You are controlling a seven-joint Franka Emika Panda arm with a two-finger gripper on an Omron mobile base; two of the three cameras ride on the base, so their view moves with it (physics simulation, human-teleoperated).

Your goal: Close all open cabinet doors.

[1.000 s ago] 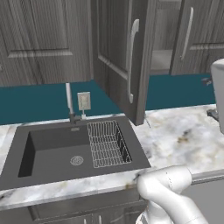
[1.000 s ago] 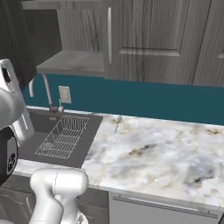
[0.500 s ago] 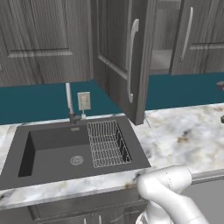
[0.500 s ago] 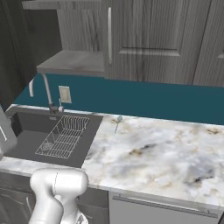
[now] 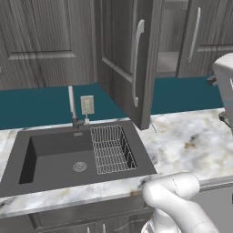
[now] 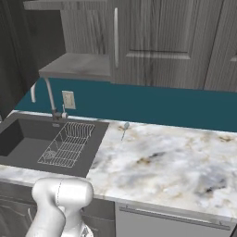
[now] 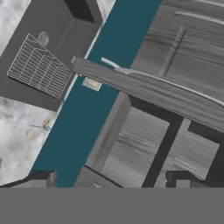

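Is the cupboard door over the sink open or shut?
Open. The cabinet door swings out over the sink, edge toward us, and the shelf inside shows behind it.

Even, flat rendered light, no clear source. Soft shading inside sink basin (image 5: 54, 159), darker toward its left wall. Cabinet interior (image 7: 162, 148) dim in hand view. Marble counter (image 6: 176, 162) bright, no glare. Base views sharp w/ slight pixelation; hand view softer, blocky. No edge distortion visible. Shadows under upper cabinets faint.
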